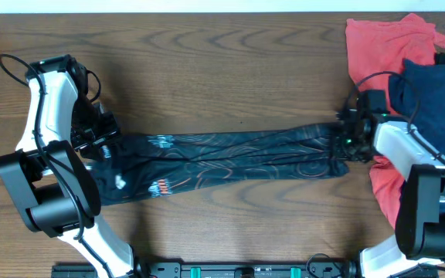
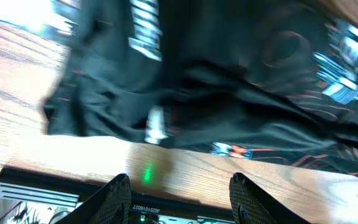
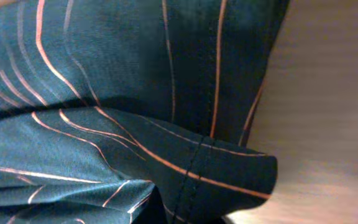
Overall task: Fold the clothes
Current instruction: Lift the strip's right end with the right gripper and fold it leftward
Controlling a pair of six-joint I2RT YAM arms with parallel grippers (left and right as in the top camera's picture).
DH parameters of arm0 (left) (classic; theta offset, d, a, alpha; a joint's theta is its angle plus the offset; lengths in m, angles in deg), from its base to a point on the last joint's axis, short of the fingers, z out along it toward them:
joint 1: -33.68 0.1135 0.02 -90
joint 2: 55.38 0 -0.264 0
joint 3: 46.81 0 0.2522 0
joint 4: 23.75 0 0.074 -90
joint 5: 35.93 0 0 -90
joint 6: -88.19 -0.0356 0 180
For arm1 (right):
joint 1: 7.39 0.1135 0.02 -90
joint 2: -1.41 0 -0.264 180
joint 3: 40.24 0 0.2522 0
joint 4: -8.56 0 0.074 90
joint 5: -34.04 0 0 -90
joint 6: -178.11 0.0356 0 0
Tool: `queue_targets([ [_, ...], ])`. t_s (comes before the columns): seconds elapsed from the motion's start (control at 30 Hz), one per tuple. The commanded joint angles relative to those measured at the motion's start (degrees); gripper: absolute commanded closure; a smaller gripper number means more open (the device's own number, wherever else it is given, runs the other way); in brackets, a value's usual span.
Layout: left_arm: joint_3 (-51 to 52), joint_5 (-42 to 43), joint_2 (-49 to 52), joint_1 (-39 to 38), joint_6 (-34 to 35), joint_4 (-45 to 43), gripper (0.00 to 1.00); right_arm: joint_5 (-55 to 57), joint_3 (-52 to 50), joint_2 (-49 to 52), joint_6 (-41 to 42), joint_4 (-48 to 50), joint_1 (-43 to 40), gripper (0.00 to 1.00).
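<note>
The black jersey (image 1: pixel 230 158), with orange contour lines and white logos, lies stretched in a long band across the table's middle. My left gripper (image 1: pixel 105 147) is at its left end. In the left wrist view the fingers (image 2: pixel 180 182) are open and empty over bare wood, and the jersey (image 2: pixel 216 74) lies bunched just beyond them. My right gripper (image 1: pixel 344 141) is at the jersey's narrowed right end. In the right wrist view the jersey (image 3: pixel 117 81) fills the frame, its hem folds gather at the bottom centre and hide the fingers, which appear closed on it.
A coral-red garment (image 1: pixel 381 38) and a navy-blue garment (image 1: pixel 439 96) lie heaped at the right, under and behind my right arm. The wooden table (image 1: pixel 222 69) runs to a front edge with a black rail (image 2: pixel 36 186).
</note>
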Motion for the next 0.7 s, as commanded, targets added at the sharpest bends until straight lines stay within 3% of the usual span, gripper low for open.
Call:
queue_targets([
  [0.0,0.3,0.0,-0.3,-0.1,0.3,0.3,0.46,8.2,4.4,0.7,2.4,-1.8,-2.7,0.99],
  [0.3,0.3,-0.1,-0.3,-0.1,0.3,0.3,0.46,6.1,12.5,0.7,-4.4,-11.0,1.1,0.99],
  [0.67,0.3,0.0,-0.3,-0.1,0.3,0.3,0.46,4.7,12.5,0.7,-4.0,-13.3,21.8,0.99],
])
